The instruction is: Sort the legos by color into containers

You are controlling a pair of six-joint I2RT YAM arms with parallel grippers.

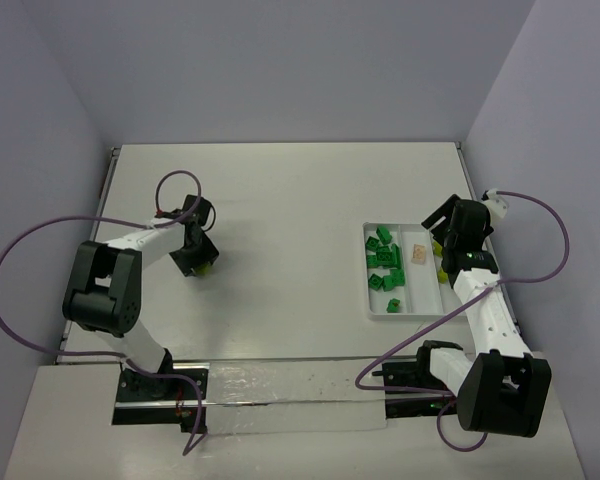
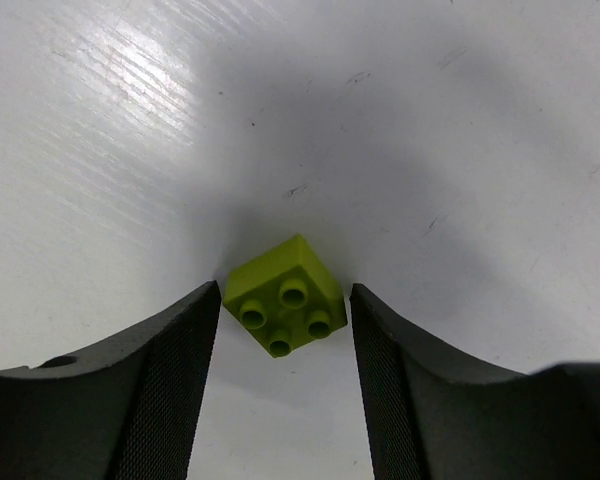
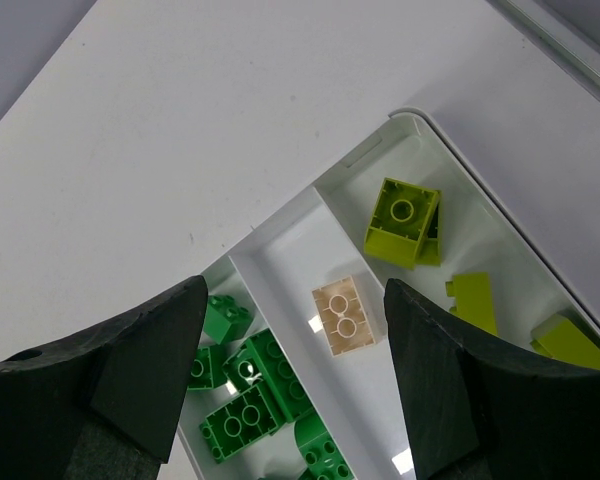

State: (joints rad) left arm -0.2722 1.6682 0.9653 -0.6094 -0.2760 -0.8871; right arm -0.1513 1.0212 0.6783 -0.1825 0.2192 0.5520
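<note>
Left gripper [image 1: 198, 258]: low over the white tabletop [image 1: 290, 200], left half. Its jaws bracket one yellow-green square four-stud plastic brick [image 2: 285, 297] lying on the table, with almost no gap at its corners; cannot tell whether it is clamped.

Right gripper [image 3: 295, 285]: jaws apart, above the shallow white plastic tray [image 3: 410, 120].

Tray: dark green bricks [image 3: 250, 400] in the left compartment, pale peach brick [image 3: 345, 315] in the middle, yellow-green bricks [image 3: 405, 220] in the right.

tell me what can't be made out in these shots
Left wrist view: whether the left end effector is touching the yellow-green brick; the gaps are too slight to judge.
Top view: the right compartment of the tray, covered by the right arm.
Right wrist view: the dark green bricks, cut off by the bottom edge and the right end effector.
</note>
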